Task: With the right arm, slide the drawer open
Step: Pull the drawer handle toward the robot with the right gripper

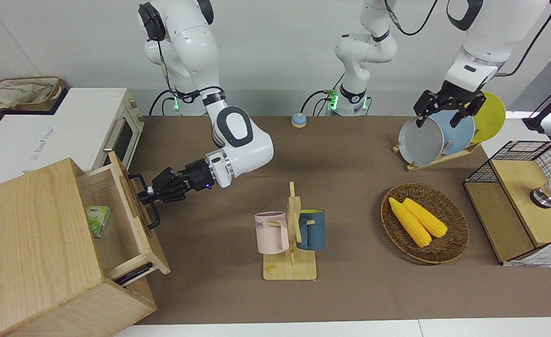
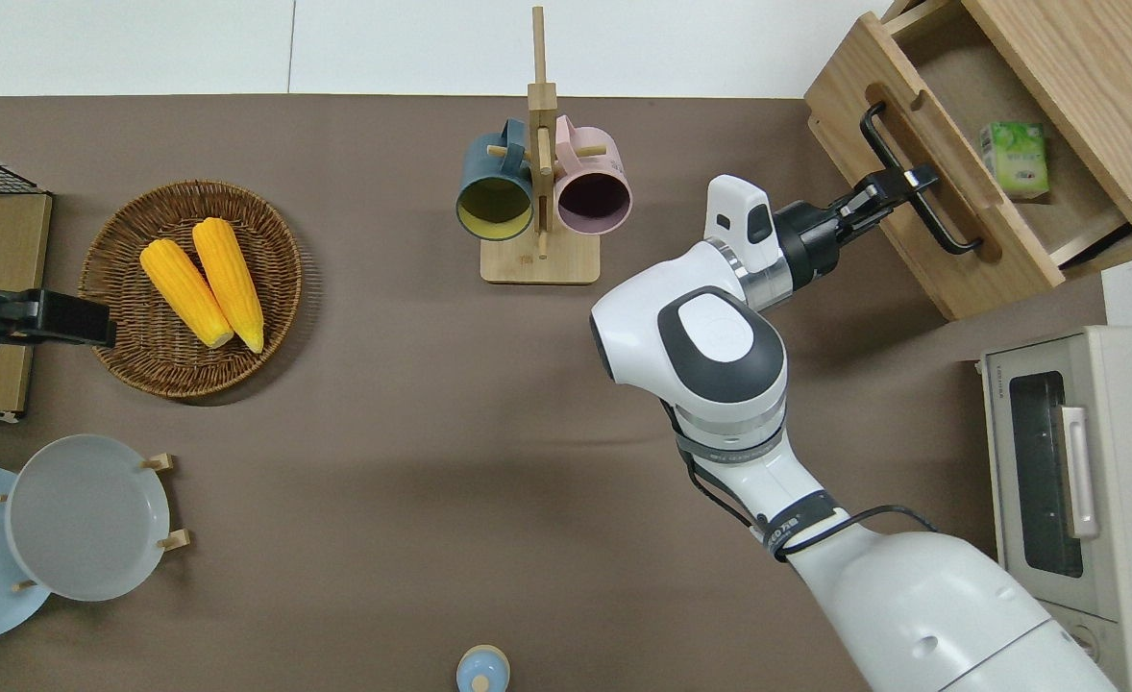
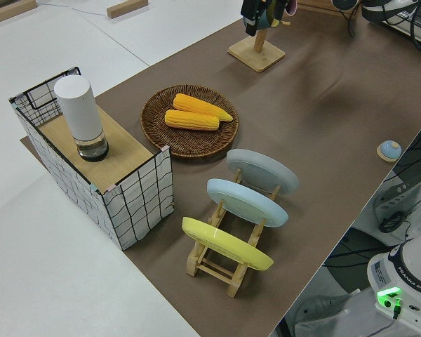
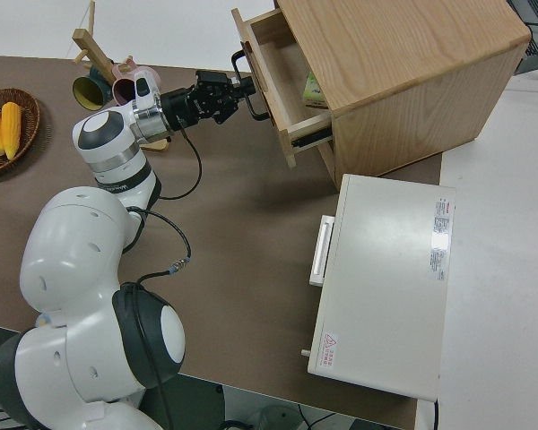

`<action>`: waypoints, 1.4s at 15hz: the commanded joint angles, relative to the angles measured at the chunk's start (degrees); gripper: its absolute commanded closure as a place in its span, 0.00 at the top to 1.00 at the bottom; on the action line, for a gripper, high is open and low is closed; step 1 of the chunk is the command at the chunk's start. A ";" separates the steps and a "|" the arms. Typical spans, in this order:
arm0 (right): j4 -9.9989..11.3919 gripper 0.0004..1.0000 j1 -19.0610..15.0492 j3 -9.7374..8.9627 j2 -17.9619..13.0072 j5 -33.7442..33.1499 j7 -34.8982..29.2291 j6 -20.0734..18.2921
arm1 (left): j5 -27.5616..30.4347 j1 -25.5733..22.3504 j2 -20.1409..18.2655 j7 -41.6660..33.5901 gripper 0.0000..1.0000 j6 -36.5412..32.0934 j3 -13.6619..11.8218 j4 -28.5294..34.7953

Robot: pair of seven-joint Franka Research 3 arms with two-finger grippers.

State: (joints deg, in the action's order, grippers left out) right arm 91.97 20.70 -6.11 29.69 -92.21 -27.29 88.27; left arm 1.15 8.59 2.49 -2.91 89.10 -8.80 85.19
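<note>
The pale-wood drawer [image 1: 153,244] [image 2: 987,274] [image 4: 283,134] stands pulled well out of the big wooden box [image 1: 32,234] [image 2: 1095,86] at the right arm's end of the table. A small green carton [image 1: 98,221] [image 2: 1015,159] lies inside it. My right gripper [image 1: 145,194] [image 2: 902,181] [image 4: 243,90] reaches level toward the drawer front, its fingers closed around the black bar handle [image 1: 153,220] [image 2: 950,235] near the middle of the bar. The left arm is parked, its gripper [image 1: 439,117] open.
A white toaster oven [image 1: 93,126] [image 2: 1075,481] stands beside the box, nearer to the robots. Mid-table there is a mug rack [image 1: 290,234] [image 2: 539,192]. A basket of corn [image 1: 424,222], a plate rack [image 1: 444,135] and a wire-grid cabinet [image 1: 518,206] occupy the left arm's end.
</note>
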 commanded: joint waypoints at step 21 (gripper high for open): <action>-3.11 0.04 14.27 -0.39 0.28 5.99 4.35 -13.73 | -0.72 0.99 0.76 -0.43 1.00 0.02 -0.95 -1.17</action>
State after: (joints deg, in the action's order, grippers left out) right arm 91.14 33.34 -6.34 29.93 -85.67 -27.54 77.72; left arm 1.16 8.59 2.49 -2.91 89.10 -8.80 85.19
